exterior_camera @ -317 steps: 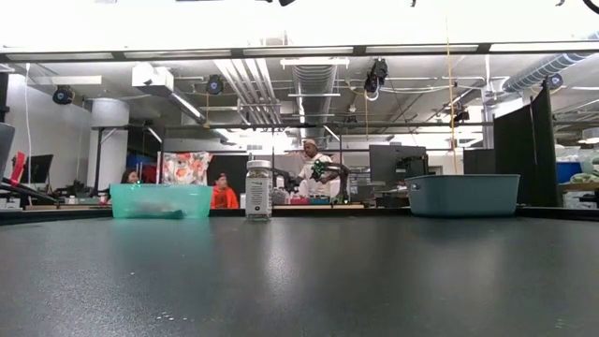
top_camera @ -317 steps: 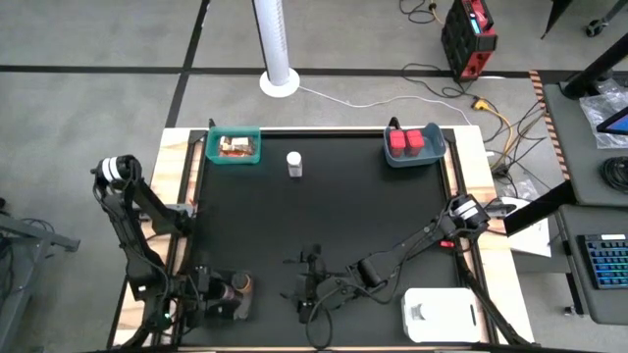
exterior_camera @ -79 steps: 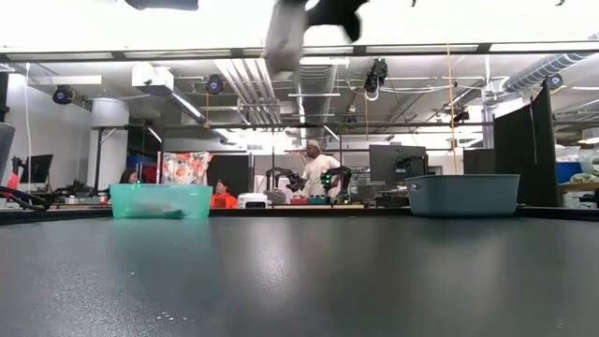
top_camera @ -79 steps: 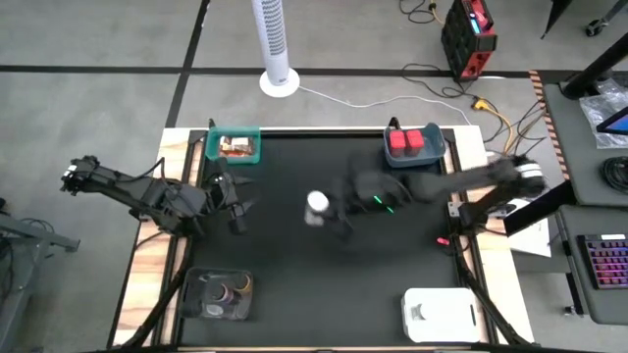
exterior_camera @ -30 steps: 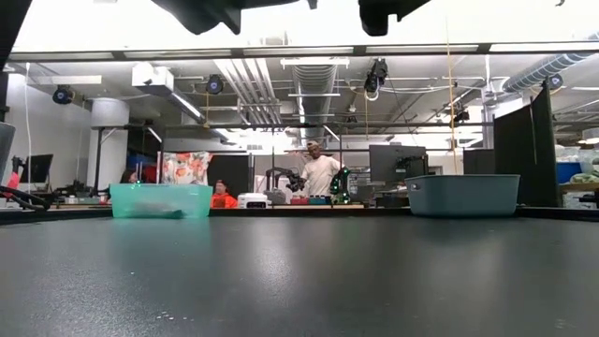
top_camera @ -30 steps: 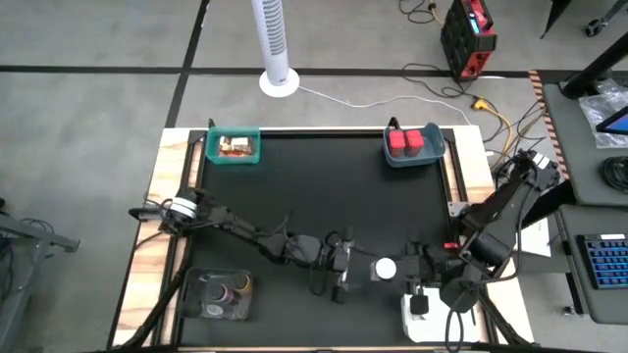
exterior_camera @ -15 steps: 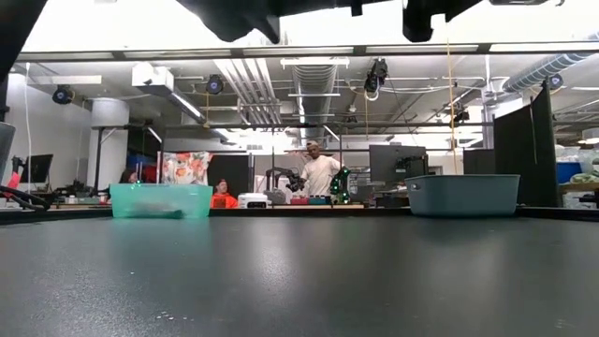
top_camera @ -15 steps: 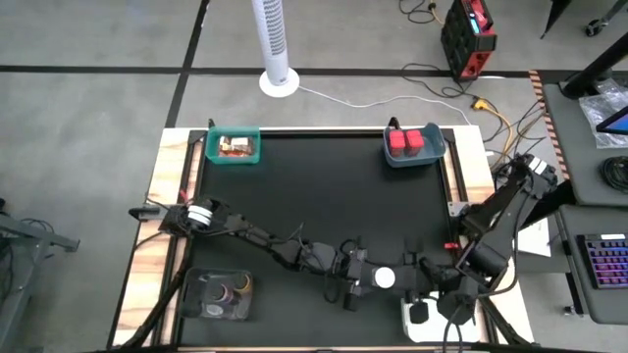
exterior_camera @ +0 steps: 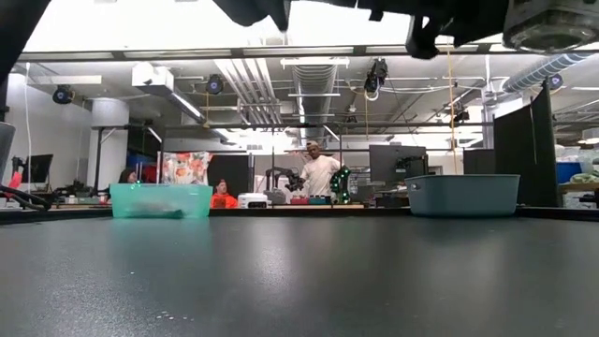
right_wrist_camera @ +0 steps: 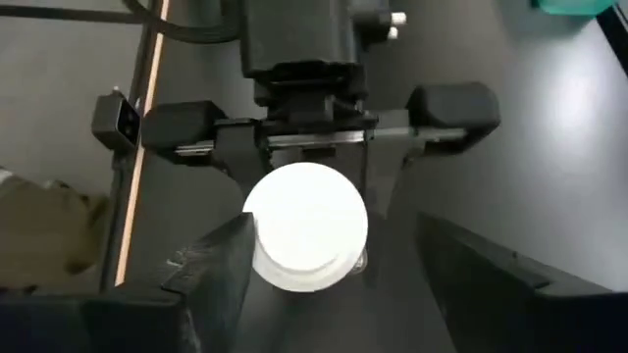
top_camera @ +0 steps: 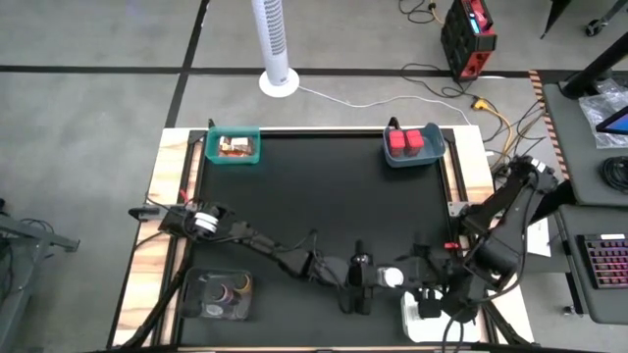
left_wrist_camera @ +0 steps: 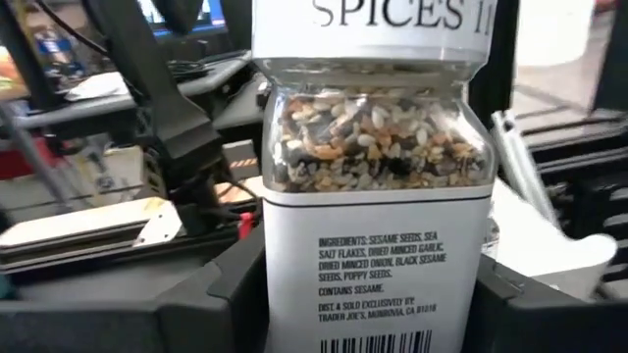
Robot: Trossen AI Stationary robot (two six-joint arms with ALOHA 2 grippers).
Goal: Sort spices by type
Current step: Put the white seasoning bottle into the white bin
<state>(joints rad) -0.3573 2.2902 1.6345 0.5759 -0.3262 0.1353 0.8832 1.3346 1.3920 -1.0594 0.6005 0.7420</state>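
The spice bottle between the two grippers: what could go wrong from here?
1. The spice bottle hangs above the table, clamped by the left gripper, and the low view shows nothing under it. If that hold is loose, the bottle may fall once the right gripper leaves.
2. The right gripper's open fingers stand close beside the white cap. Pulling away crookedly could knock the bottle askew.

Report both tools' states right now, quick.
Left tool: closed on the white-capped spice bottle.
Right tool: open, fingers spread on either side of the bottle's cap, gripping nothing.
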